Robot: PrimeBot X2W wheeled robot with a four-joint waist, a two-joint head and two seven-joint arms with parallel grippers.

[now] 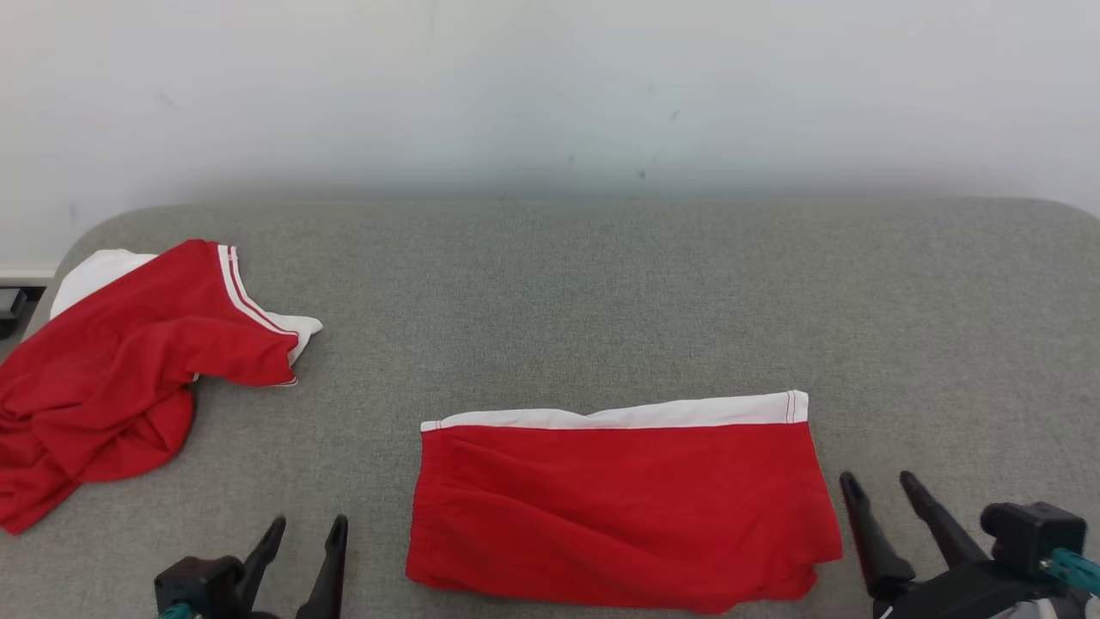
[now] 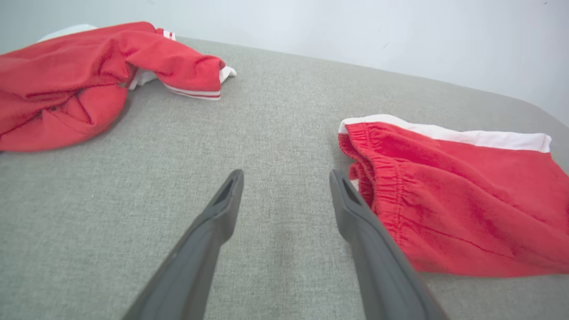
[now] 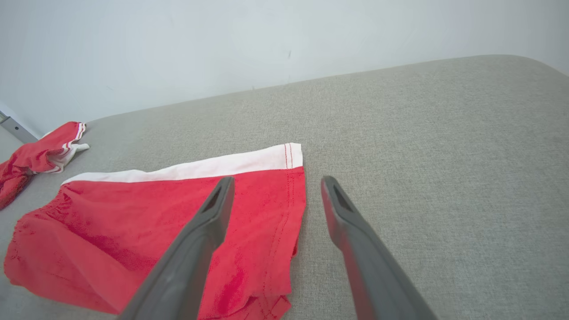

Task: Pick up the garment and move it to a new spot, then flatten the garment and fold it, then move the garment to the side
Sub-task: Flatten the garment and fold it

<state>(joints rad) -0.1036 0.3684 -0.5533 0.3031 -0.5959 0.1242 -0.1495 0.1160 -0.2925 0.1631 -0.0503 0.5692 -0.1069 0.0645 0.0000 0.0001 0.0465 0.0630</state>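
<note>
Wide open and empty, the left gripper (image 1: 310, 521) and right gripper (image 1: 876, 479) are flanking the folded red white-edged garment (image 1: 619, 507) lying on the grey fabric surface (image 1: 601, 301), with crumpled red-and-white clothing (image 1: 112, 370) lying far left.

The folded red cloth shorts (image 1: 619, 507) carried a white band along one edge. The crumpled red cloth garment (image 1: 112, 370) showed white-and-red striped trim. The woven fabric surface (image 1: 601, 292) was grey.

Two red garments (image 1: 619, 507) (image 1: 112, 378), one grey surface (image 1: 601, 284).
</note>
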